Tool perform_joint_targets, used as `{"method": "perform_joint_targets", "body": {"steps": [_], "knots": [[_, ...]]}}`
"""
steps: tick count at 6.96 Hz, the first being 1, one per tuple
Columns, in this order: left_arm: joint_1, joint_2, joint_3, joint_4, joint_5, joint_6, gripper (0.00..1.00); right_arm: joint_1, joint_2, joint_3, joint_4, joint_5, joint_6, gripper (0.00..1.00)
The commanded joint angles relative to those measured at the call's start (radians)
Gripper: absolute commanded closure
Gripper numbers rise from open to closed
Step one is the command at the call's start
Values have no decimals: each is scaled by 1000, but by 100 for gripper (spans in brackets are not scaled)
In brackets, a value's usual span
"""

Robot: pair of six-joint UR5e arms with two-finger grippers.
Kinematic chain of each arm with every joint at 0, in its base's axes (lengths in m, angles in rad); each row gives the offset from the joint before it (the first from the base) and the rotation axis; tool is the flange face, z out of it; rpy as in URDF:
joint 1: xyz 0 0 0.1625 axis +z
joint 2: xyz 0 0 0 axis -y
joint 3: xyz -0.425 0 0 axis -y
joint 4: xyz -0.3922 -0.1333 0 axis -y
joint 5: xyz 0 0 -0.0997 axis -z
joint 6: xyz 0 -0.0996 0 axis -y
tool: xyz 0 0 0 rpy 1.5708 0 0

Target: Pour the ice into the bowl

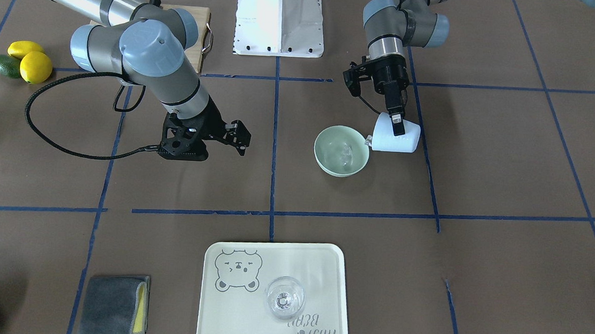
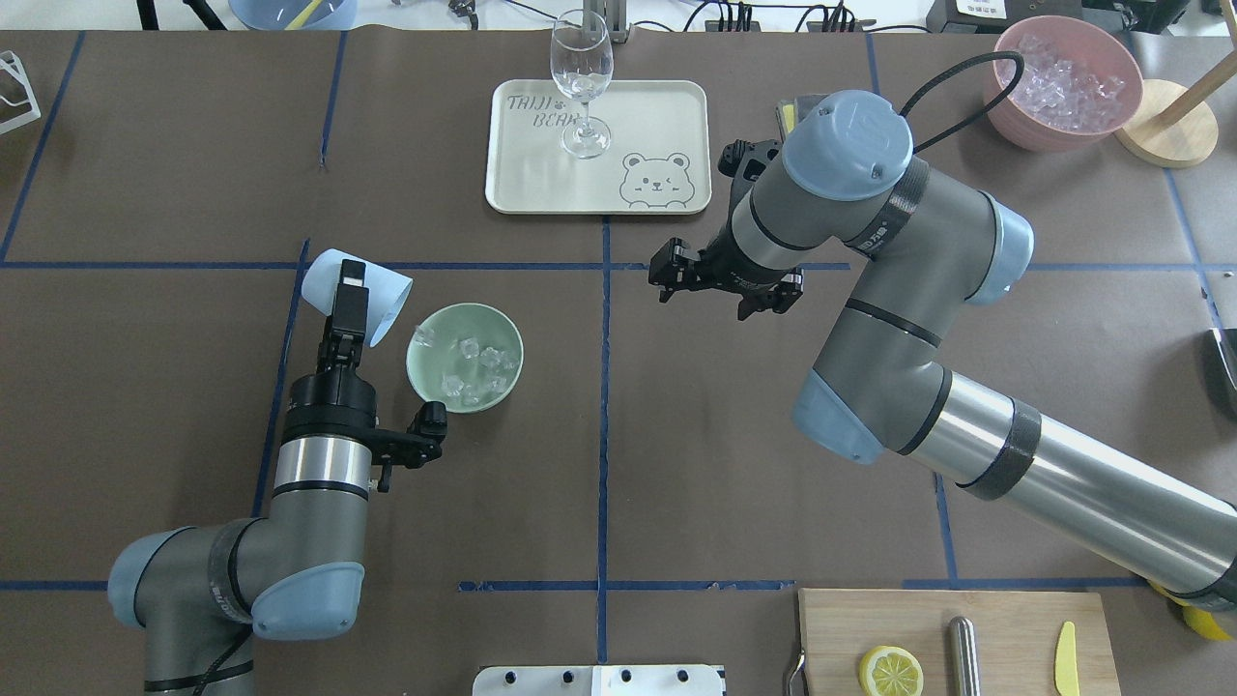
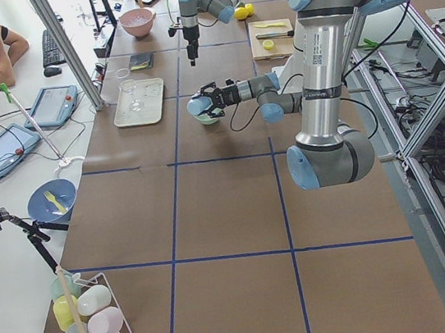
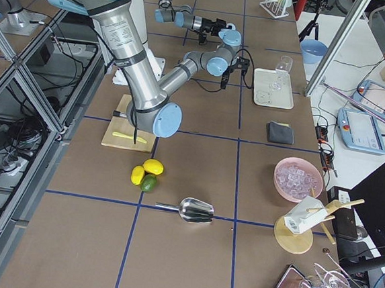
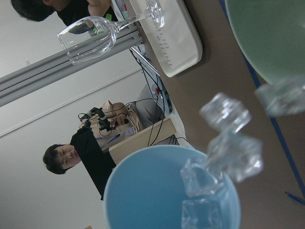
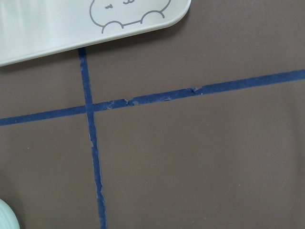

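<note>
My left gripper is closed around the body of a light blue cup, tipped on its side with its mouth at the edge of the mint-green bowl. Several ice cubes lie in the bowl, and one cube is at its rim. In the front view the cup lies beside the bowl. The left wrist view shows cubes tumbling out of the cup toward the bowl. My right gripper is open and empty above the table, right of the bowl.
A cream tray with a stemmed glass stands at the far centre. A pink bowl of ice is far right. A cutting board with a lemon slice lies near right. Lemons and a grey cloth are on my right side.
</note>
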Motion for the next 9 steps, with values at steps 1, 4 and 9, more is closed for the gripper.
{"method": "perform_joint_targets", "body": {"steps": [1, 4, 9], "knots": [[11, -6, 4, 0, 0, 17, 100, 0, 0, -1, 0, -1, 0, 0], [11, -6, -6, -2, -1, 16, 100, -5, 1, -1, 0, -1, 2, 0], [7, -9, -147, -67, -173, -92, 100, -9, 7, 0, 0, -6, 5, 0]]}}
